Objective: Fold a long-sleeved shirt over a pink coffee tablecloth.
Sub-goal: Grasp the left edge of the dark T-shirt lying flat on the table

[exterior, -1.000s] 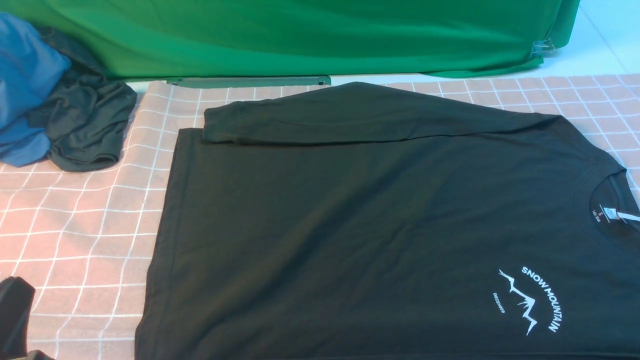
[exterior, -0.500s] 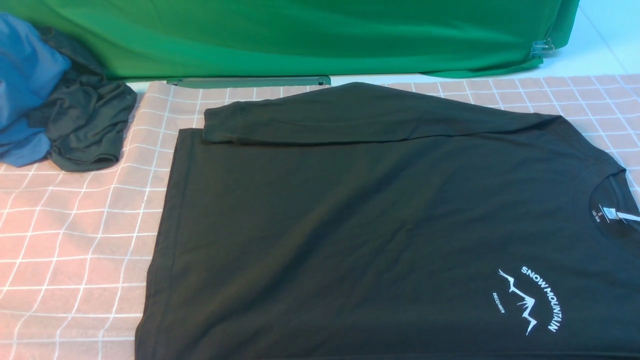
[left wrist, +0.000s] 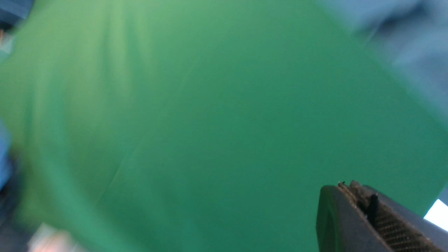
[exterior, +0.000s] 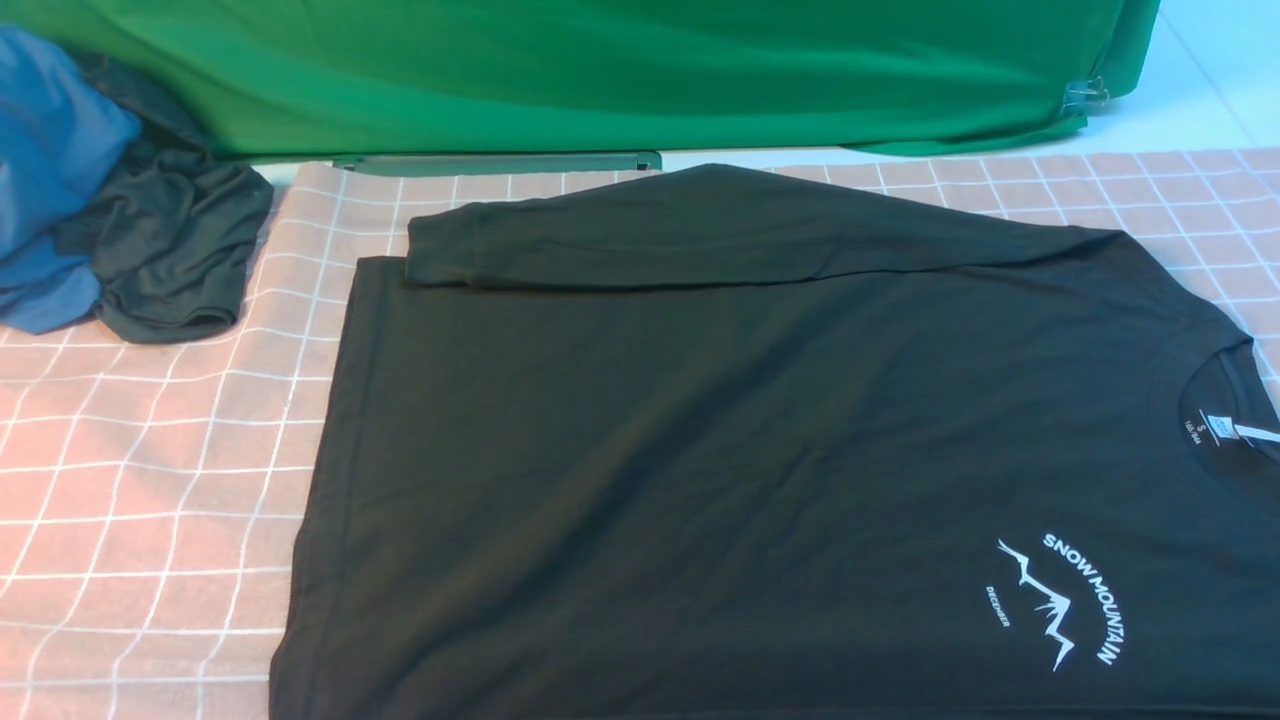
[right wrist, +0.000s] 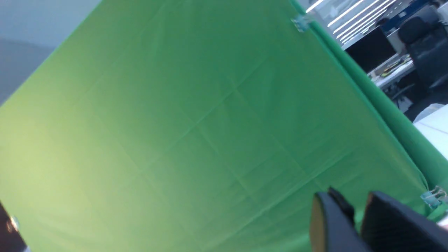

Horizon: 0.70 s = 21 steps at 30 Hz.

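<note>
Backdrop: we saw green cloth (exterior: pixel 600 70).
Upper left: blue garment (exterior: pixel 50 130), grey garment (exterior: pixel 170 250).
Left gripper (left wrist: pixel 351 187): together.
Right gripper (right wrist: pixel 356 201): narrowly apart.

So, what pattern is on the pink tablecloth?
The pink tablecloth has a thin white grid of squares; the front view shows it best.

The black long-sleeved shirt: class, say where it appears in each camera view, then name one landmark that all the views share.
Front view: the long-sleeved shirt fills the centre and right, spread on the pink grid tablecloth, with one sleeve folded across its far edge.
Left wrist view: not in it.
Right wrist view: not in it.
Shared landmark: the green backdrop cloth, along the top of the front view and filling most of both wrist views.
</note>
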### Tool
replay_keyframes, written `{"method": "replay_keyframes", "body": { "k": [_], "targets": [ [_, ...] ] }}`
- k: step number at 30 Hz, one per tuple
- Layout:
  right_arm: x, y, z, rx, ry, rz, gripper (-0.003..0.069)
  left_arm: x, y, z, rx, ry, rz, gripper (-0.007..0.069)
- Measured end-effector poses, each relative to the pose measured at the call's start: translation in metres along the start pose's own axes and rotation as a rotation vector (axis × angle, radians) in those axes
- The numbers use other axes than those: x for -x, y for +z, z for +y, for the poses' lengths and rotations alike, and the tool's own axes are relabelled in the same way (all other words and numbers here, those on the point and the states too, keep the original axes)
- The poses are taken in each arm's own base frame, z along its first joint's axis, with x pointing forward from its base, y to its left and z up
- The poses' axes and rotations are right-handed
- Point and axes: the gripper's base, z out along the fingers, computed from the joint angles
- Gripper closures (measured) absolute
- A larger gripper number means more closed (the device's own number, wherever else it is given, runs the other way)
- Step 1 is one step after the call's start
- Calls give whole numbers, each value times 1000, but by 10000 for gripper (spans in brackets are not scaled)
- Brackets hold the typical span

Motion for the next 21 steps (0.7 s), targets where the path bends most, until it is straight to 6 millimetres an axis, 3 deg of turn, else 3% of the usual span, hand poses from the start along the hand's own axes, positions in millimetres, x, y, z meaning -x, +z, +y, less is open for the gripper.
{"method": "replay_keyframes", "body": {
  "k": [1,2,5,8,10,15,17,21],
  "targets": [
    [2,1,2,-4,-14,10,536,0,4,-1,35,10,63,610],
    [16,16,14,-48,-106,125,599,6,21,-8,128,27,221,610],
    [24,38,23,-98,-251,296,619,-1,47,-8,300,22,531,610],
    [23,74,29,-156,-425,642,620,-32,76,1,437,48,1016,610],
    [12,91,24,-191,-472,839,620,-56,87,11,465,29,1224,610],
    [-13,111,12,-215,-491,1104,620,-98,86,20,448,22,1482,613],
    [-26,116,8,-189,-475,1192,620,-121,70,13,418,92,1581,613],
    [-37,118,7,-140,-433,1215,620,-142,44,9,441,245,1689,613]
  ]
}}
